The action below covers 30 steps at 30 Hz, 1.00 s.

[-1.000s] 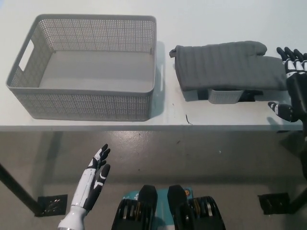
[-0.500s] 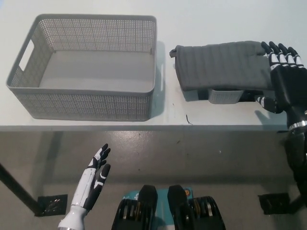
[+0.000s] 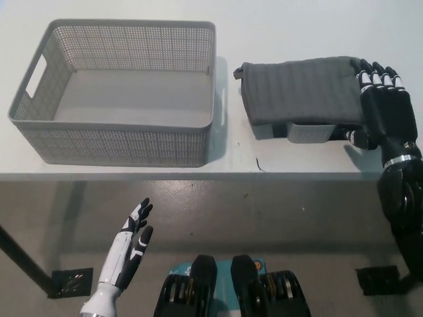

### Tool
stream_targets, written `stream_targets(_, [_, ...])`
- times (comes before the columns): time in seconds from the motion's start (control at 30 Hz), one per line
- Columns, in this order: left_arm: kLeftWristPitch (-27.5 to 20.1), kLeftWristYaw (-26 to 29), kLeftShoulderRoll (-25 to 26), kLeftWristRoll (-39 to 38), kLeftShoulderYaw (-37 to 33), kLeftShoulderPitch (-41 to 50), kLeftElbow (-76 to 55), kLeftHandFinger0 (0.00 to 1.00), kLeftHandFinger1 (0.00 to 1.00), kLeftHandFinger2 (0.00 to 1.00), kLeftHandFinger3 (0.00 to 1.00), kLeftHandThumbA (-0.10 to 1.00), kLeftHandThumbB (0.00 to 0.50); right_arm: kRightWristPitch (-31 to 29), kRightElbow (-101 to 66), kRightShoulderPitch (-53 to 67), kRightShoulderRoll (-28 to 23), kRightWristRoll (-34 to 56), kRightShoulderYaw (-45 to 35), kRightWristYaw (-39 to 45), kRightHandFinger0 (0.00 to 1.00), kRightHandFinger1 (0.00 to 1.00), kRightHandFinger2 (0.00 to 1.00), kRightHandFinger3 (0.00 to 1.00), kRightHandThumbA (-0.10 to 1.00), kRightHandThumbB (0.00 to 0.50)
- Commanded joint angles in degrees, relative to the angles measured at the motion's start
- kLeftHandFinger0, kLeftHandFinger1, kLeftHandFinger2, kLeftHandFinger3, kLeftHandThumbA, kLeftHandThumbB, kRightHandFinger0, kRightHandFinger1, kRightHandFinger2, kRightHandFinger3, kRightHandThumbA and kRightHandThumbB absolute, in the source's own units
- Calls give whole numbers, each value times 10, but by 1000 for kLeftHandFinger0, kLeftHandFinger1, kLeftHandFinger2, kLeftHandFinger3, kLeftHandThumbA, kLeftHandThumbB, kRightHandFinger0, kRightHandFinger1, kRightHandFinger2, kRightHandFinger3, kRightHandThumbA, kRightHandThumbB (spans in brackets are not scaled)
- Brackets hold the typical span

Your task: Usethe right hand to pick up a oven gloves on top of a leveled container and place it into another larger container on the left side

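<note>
A dark grey oven glove (image 3: 301, 90) lies flat on top of a small grey container (image 3: 309, 132) at the table's right. My black right hand (image 3: 382, 105) lies open over the glove's right end, fingers spread and pointing away, covering that end. A large grey perforated basket (image 3: 115, 142) stands on the table's left with nothing in it. My white left hand (image 3: 131, 241) hangs open below the table edge at the lower left.
The white table (image 3: 277, 33) ends at a front edge (image 3: 211, 176) running across the middle of the picture, with the floor below. A gap of bare table separates the basket from the glove.
My right hand has moved left from the table's right edge onto the glove's right end. The left hand, basket and glove have stayed where they were.
</note>
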Motion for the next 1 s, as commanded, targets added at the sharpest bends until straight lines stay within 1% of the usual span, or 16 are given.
stream_targets(0.0, [-22, 9, 0, -1, 1, -10, -11, 1000, 1000, 1000, 1000, 1000, 91, 11, 21, -43, -2, 0, 8, -22, 1000, 1000, 1000, 1000, 1000, 363])
stream_targets(0.27, [-23, 8, 0, -3, 2, -11, -13, 1000, 1000, 1000, 1000, 1000, 85, 10, 92, -82, -8, 2, 26, -38, 1000, 1000, 1000, 1000, 1000, 358])
stream_targets(0.37, [-23, 8, 2, -2, 2, -12, -14, 1000, 1000, 1000, 1000, 1000, 89, -50, 159, -112, -7, 15, 23, -134, 1000, 1000, 1000, 1000, 1000, 332])
stream_targets(0.4, [-21, 8, 2, -1, 2, -12, -15, 1000, 1000, 1000, 1000, 1000, 90, -93, 197, -126, -3, 23, 15, -211, 1000, 1000, 1000, 1000, 915, 337])
stream_targets(0.43, [-20, 8, 1, -1, 2, -11, -16, 1000, 1000, 1000, 1000, 1000, 91, -116, 219, -134, 0, 28, 11, -255, 1000, 1000, 1000, 1000, 869, 340])
stream_targets(0.47, [-25, 10, 0, 2, 0, -10, -13, 1000, 1000, 1000, 1000, 1000, 90, -155, 250, -142, 6, 30, 3, -348, 633, 653, 759, 883, 646, 348])
stream_targets(0.5, [-28, 11, -1, 1, 0, -10, -10, 1000, 1000, 1000, 1000, 1000, 90, -174, 281, -153, 13, 32, -2, -410, 261, 393, 506, 593, 485, 347])
stream_targets(0.53, [-28, 9, -1, -1, 1, -10, -10, 1000, 1000, 1000, 1000, 1000, 89, -186, 291, -160, 15, 29, -1, -444, 10, 194, 342, 364, 337, 289])
stream_targets(0.57, [-27, 9, -1, -2, 1, -10, -11, 1000, 1000, 1000, 1000, 1000, 89, -194, 295, -165, 16, 26, 1, -463, 2, 134, 335, 310, 290, 264])
stream_targets(0.6, [-26, 9, -1, -2, 2, -12, -12, 1000, 1000, 1000, 1000, 1000, 89, -202, 304, -173, 17, 24, 4, -476, 0, 140, 379, 317, 263, 256])
stream_targets(0.63, [-24, 8, -2, -6, 3, -14, -11, 1000, 1000, 1000, 1000, 1000, 95, -215, 301, -177, 19, 31, 0, -474, 0, 37, 329, 245, 229, 184])
stream_targets(0.67, [-24, 8, -1, -3, 2, -14, -11, 1000, 1000, 1000, 1000, 1000, 102, -223, 298, -176, 19, 36, -2, -473, 0, 20, 322, 251, 222, 166])
stream_targets(0.77, [-25, 9, 1, 5, 0, -15, -10, 1000, 1000, 1000, 1000, 1000, 97, -240, 296, -175, 20, 42, -3, -477, 0, 0, 299, 276, 213, 135])
stream_targets(0.8, [-25, 10, 1, 6, 0, -15, -10, 1000, 1000, 1000, 1000, 1000, 98, -250, 298, -175, 20, 43, -3, -484, 0, 0, 301, 287, 173, 133])
stream_targets(0.83, [-27, 10, 1, 5, 1, -16, -9, 1000, 1000, 1000, 1000, 1000, 96, -254, 299, -175, 20, 47, -5, -483, 0, 3, 311, 298, 198, 116])
stream_targets(0.97, [-29, 9, 0, 2, 1, -16, -8, 1000, 1000, 1000, 1000, 1000, 96, -259, 288, -172, 17, 45, -3, -490, 0, 19, 342, 349, 174, 92])
